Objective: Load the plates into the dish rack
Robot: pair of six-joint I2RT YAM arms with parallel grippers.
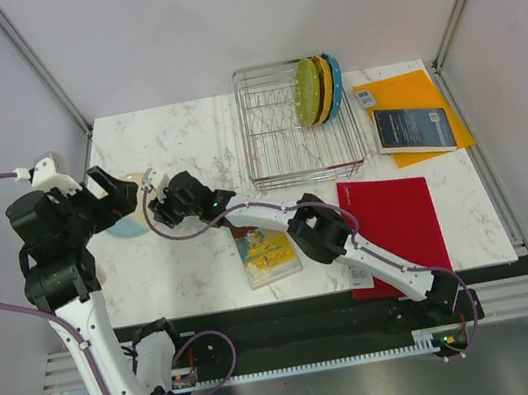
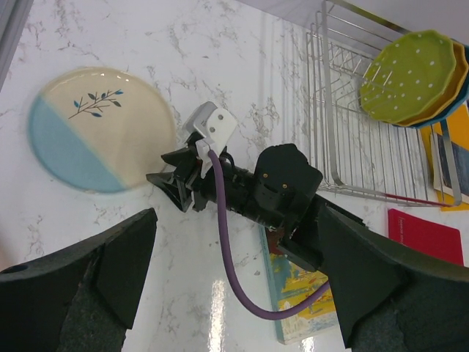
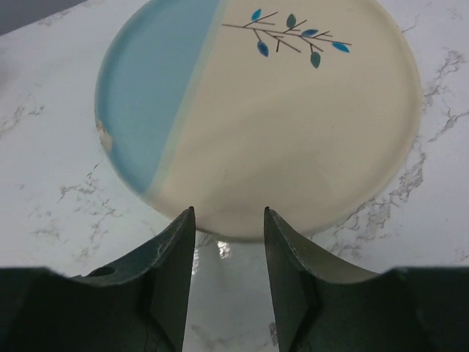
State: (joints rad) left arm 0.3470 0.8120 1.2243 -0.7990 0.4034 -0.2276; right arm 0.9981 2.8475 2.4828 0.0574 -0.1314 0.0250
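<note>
"On the marble table (image 1: 183, 140), left of centre in the overhead view, where does the cream-and-pale-blue plate (image 1: 132, 226) lie?"

"It is partly hidden there behind the left gripper (image 1: 59, 242), and some of its cream and blue shows. The right wrist view shows most of that plate (image 3: 256, 110), flat on the marble."

"And the right gripper (image 3: 229, 211)?"

"Its jaws stand partly apart and empty, tips over the plate's near rim. Whether they touch it cannot be told."

"The left gripper (image 2: 236, 213)?"

"Spread wide, holding nothing, its fingers cut off by the lower edge."

"The others?"

"The lime green plate (image 1: 307, 92), orange-yellow plate (image 1: 324, 86) and teal plate (image 1: 336, 84) stand on edge at the upper right of the dish rack (image 1: 285, 143). The teal one shows barely a rim."
</note>
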